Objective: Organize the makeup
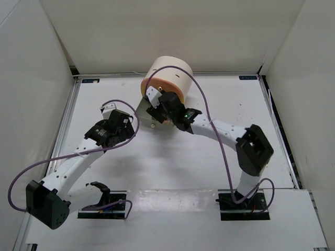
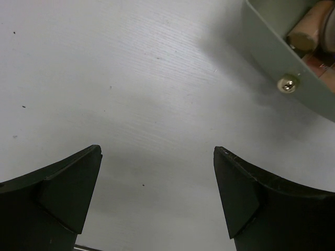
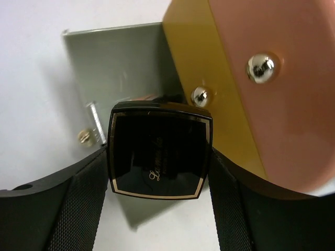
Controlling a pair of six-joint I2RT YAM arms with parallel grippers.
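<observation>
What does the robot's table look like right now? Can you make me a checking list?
Surface: white table, bare where seen, with a few tiny dark specks.
Job's things: black square compact with a gold edge, over the open grey drawer; peach items lie in that drawer.
Clutter: nothing seen.
Grippers: left gripper open over bare table beside the drawer; right gripper shut on the compact.
Cables: purple cables loop along both arms, none across the drawer.
Surroundings: white walls; cream cylinder with orange drawers at the far side.
</observation>
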